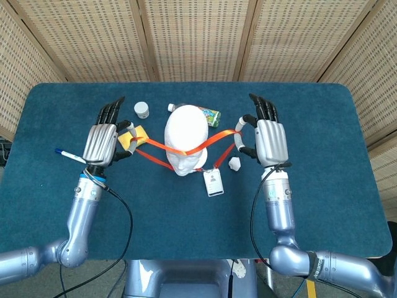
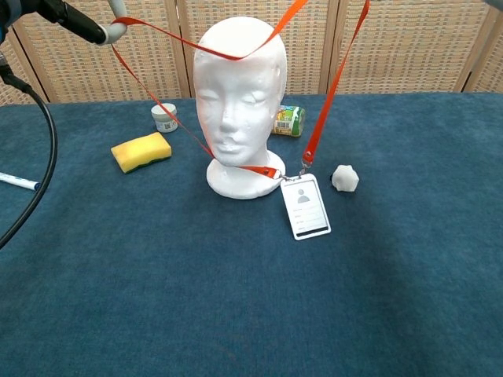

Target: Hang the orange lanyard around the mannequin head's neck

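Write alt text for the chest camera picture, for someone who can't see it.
An orange lanyard, held up from both sides, drapes across the forehead of a white mannequin head on a blue table, its ID badge hanging by the base. Only part of the left hand shows, top left. A yellow sponge, small jar and pen lie nearby.
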{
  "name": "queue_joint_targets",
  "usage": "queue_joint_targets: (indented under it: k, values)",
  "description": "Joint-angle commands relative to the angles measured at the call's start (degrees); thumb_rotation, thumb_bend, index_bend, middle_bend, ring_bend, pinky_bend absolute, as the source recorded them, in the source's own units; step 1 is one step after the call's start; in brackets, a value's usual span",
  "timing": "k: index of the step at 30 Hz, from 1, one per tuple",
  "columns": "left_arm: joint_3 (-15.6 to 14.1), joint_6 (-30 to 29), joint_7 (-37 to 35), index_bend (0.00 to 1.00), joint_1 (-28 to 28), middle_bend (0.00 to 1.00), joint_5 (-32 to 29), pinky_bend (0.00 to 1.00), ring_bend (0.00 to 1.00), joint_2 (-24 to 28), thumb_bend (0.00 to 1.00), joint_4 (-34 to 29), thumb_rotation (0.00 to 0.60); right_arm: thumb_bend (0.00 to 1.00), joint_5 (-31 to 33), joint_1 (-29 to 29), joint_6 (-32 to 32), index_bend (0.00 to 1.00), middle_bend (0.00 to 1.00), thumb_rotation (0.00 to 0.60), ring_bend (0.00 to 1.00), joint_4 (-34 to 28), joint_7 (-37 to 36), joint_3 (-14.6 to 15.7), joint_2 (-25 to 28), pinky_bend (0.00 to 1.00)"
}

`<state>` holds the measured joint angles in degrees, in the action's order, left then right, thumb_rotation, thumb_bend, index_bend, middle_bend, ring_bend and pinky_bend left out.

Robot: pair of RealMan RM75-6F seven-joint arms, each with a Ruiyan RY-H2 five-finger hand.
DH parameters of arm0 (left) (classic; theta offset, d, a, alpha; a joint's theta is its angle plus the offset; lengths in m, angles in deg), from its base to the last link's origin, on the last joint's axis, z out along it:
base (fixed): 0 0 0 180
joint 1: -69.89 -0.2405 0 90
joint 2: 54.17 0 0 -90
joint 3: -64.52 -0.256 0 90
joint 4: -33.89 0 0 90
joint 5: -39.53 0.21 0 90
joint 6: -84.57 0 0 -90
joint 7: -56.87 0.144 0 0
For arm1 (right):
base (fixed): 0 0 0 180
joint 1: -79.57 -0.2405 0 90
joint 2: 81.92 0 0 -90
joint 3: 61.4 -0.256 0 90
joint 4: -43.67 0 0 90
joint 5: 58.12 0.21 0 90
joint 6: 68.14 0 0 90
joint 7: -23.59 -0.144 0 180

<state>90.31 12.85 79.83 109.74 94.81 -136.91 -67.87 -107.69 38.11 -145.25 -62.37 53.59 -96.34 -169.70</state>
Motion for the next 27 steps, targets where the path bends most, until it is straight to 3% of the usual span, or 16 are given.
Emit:
queue_joint_targets:
  k: [1, 11, 27]
  values:
    - [2.28, 1.23, 0.21, 0.82, 2.08, 0.0, -4.32, 0.0, 0.0, -0.86, 0.72, 2.31, 0.6, 0.48, 3.55, -1.45, 1.73, 0.74, 0.07, 0.6, 0.0, 1.96, -3.17, -3.18, 0.42, 0.0]
    - [4.33, 2.08, -0.97, 0.82, 4.98, 0.0, -8.6, 0.0, 0.0, -2.03, 0.72, 5.78, 0.6, 0.48, 9.35, -5.45, 4.17, 0.74, 0.07, 0.6, 0.0, 6.05, -4.83, -6.71, 2.13, 0.0]
    - [5.56, 1.78, -0.48, 0.82, 9.65, 0.0, -14.91, 0.0, 0.0, -6.57, 0.72, 14.17, 0.6, 0.48, 15.45, -13.85, 9.36, 0.74, 0.08, 0.6, 0.0, 21.87, -4.18, -5.04, -0.68, 0.0]
